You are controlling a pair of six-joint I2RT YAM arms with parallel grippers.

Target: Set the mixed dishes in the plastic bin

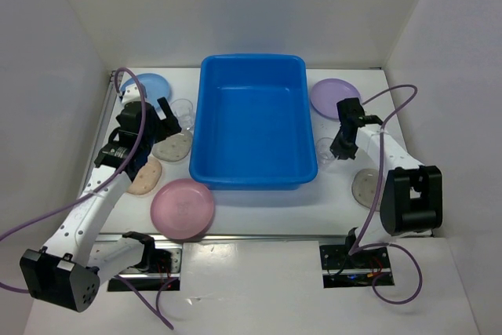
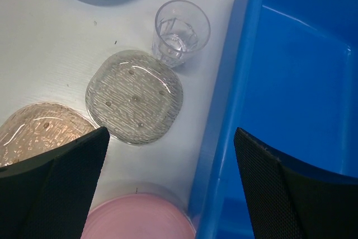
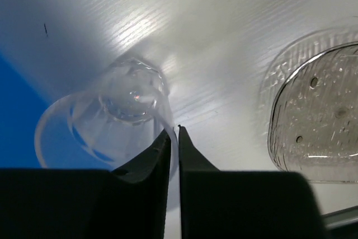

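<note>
Right jaws clamped on the rim of a clear cup (image 3: 112, 121), just beside the blue bin (image 1: 251, 123). Step in hand: cup pickup. Next, I judge: lift above the bin wall, carry left, release inside. Left jaws apart over the desk (image 2: 50, 43)

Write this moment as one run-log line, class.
left gripper: open, beside blue bin | right gripper: shut on clear cup rim | blue bin: no dishes inside

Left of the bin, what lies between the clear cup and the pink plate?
A grey speckled plate lies flat between the clear cup and pink plate, seen clearly in the left wrist view.
</note>
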